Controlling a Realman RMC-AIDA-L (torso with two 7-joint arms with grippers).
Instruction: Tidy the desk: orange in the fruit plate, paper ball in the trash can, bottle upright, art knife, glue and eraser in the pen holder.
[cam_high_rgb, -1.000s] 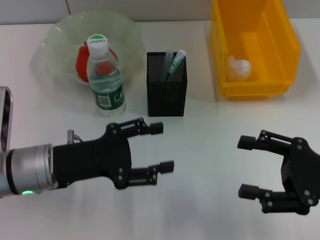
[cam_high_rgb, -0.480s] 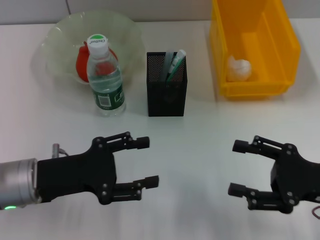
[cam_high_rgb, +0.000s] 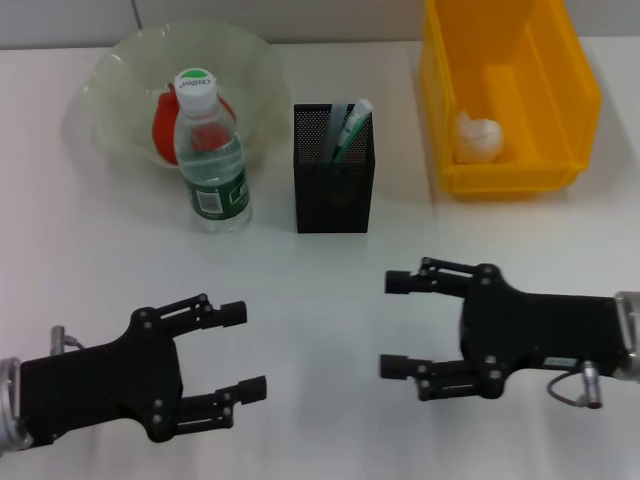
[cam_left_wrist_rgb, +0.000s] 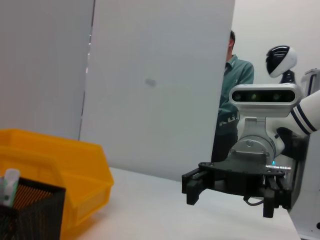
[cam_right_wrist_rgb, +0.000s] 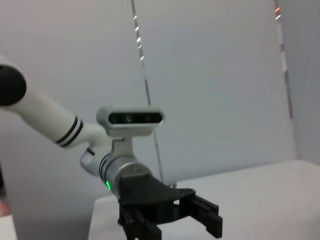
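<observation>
My left gripper (cam_high_rgb: 242, 351) hangs wide open and empty over the near-left desk (cam_high_rgb: 330, 290), and my right gripper (cam_high_rgb: 392, 325) mirrors it on the near right, fingers spread, holding nothing. Beyond them I see the bottle (cam_high_rgb: 208, 152) upright just in front of the fruit plate (cam_high_rgb: 120, 70) with the orange (cam_high_rgb: 166, 118) inside. The pen holder (cam_high_rgb: 333, 185) carries the art knife (cam_high_rgb: 354, 128) and glue (cam_high_rgb: 337, 120), and the paper ball (cam_high_rgb: 476, 136) sits in the trash can (cam_high_rgb: 560, 90).

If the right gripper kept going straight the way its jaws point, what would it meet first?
Probably the left gripper. The right gripper, jaws open, points across the desk toward the robot's left, with only bare tabletop between; height is hard to judge.
</observation>
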